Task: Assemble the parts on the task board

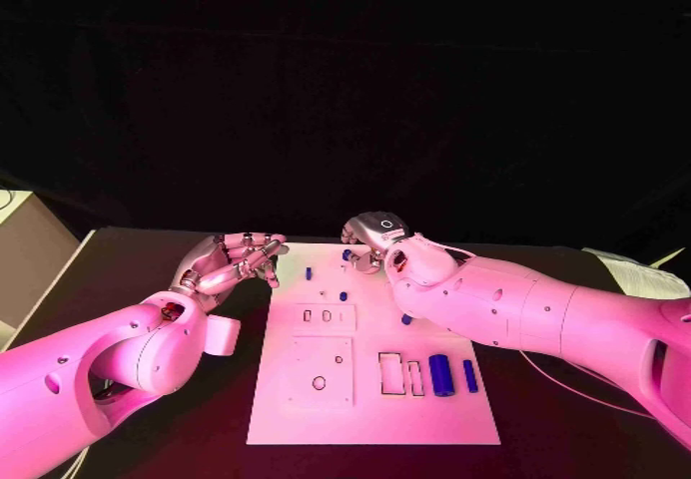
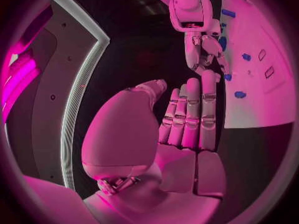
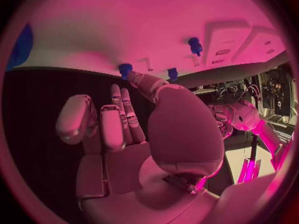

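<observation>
The white task board (image 1: 374,414) lies in the middle of the black table. Small blue parts stand at its far end: one (image 1: 309,272) near the left edge, one (image 1: 343,295) further in, one (image 1: 406,319) by my right forearm. Two long blue cylinders (image 1: 440,374) lie near the right edge. My right hand (image 1: 371,242) is down at the board's far edge, fingers spread, one fingertip (image 3: 138,78) right beside a blue peg (image 3: 126,68); nothing sits in its palm. My left hand (image 1: 238,259) is raised off the board's far left corner, fingers (image 2: 193,112) straight and holding nothing.
Two raised white plates (image 1: 320,369) and empty rectangular slots (image 1: 391,371) mark the board's near half. A pale box (image 1: 22,239) stands at the table's left edge and papers (image 1: 641,274) lie at the far right. Bare black table surrounds the board.
</observation>
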### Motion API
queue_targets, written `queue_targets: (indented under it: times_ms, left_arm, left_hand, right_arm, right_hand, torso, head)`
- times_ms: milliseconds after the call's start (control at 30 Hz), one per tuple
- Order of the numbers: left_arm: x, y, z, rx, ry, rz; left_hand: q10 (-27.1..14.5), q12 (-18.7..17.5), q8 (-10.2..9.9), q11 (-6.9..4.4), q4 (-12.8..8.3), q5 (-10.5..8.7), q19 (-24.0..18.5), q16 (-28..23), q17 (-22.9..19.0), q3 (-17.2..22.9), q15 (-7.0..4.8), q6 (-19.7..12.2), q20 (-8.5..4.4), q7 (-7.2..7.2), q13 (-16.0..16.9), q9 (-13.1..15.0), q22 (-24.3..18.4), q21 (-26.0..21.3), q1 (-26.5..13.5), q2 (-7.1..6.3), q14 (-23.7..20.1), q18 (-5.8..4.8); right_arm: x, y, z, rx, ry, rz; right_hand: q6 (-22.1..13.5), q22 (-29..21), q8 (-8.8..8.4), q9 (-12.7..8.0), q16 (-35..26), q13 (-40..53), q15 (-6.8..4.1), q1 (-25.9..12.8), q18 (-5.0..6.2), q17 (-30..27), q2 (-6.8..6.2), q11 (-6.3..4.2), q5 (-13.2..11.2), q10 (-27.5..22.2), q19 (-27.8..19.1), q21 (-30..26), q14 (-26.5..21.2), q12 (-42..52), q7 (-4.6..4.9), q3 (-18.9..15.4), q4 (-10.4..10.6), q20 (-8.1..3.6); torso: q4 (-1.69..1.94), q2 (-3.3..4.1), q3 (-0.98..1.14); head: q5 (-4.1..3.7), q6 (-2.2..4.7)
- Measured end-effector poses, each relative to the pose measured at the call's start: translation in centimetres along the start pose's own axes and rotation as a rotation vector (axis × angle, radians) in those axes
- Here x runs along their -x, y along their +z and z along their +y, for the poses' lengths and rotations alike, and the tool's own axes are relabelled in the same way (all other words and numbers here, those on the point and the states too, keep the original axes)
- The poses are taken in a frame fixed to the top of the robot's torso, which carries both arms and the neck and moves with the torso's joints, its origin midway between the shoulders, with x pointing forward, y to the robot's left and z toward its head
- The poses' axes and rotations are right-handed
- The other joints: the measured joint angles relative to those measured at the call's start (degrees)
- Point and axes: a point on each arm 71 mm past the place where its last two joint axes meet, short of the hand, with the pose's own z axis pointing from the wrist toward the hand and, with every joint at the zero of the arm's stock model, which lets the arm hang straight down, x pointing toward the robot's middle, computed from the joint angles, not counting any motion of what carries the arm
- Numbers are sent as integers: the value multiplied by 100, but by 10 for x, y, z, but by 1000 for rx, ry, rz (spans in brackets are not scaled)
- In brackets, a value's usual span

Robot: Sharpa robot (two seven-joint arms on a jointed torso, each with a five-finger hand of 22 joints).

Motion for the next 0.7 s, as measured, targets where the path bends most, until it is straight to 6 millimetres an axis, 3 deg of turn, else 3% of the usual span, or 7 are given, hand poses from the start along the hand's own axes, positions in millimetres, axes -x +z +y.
queue_targets:
  times_ms: [467, 700]
  left_arm:
    - [2, 0, 0, 2, 2, -3]
    - [5, -2, 0, 4, 7, -9]
  left_hand:
    - [0, 0, 0, 0, -16, 0, -32, 0, -1, 16, 20, 0, 32, 0, 0, 11, 25, 40, 0, 0, -20, 0]
    - [0, 0, 0, 0, -16, 0, -32, 0, -1, 16, 20, 0, 32, 0, 0, 10, 24, 40, 0, 0, -20, 0]
  right_arm:
    - [2, -10, -8, 11, 14, 6]
    - [17, -38, -32, -1, 67, -12]
  right_hand:
    - [-47, -51, -58, 19, -28, -52, 0, 39, 0, -78, 39, 12, 0, -122, -21, -56, 0, 0, 5, -206, 34, 21]
    - [-17, 87, -89, 61, 16, 144, -18, 16, 0, 13, 16, -97, -83, 720, 25, -2, -10, 295, -24, -254, 132, -25]
  torso:
    - [2, 2, -2]
    - [-23, -2, 5]
  head:
    - [7, 15]
    - [7, 43]
